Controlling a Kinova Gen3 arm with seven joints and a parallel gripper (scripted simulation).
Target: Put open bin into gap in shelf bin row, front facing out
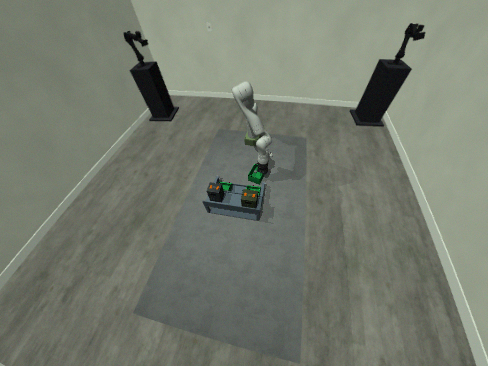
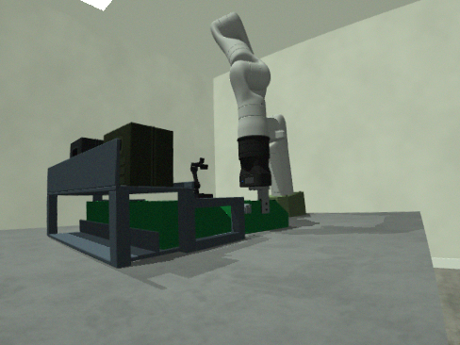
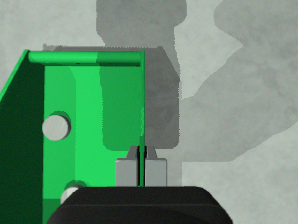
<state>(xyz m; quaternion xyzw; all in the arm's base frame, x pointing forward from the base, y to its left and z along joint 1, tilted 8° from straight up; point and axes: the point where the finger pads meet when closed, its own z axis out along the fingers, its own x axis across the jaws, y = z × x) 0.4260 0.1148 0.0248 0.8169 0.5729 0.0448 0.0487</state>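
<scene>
The open green bin (image 1: 255, 174) (image 2: 277, 218) (image 3: 90, 100) stands on the floor beside the shelf. Two pale round parts (image 3: 55, 127) (image 3: 73, 193) show inside it; the second is partly hidden by the gripper body. My gripper (image 2: 264, 207) (image 3: 142, 159) points down and is shut on the bin's thin side wall, one finger inside and one outside. The grey-blue shelf (image 1: 233, 211) (image 2: 120, 231) holds a row of green bins, with one bin (image 1: 226, 186) at the left and another bin (image 1: 254, 189) at the right and a gap between them. The inside of the gap is mostly hidden.
A dark box (image 1: 215, 192) (image 2: 83, 147) and an olive box (image 1: 249, 199) (image 2: 146, 156) stand on the shelf's upper board. The shelf's side posts and low upper board bound the space around its bins. An olive block (image 1: 250, 139) (image 2: 297, 203) is at the arm's base.
</scene>
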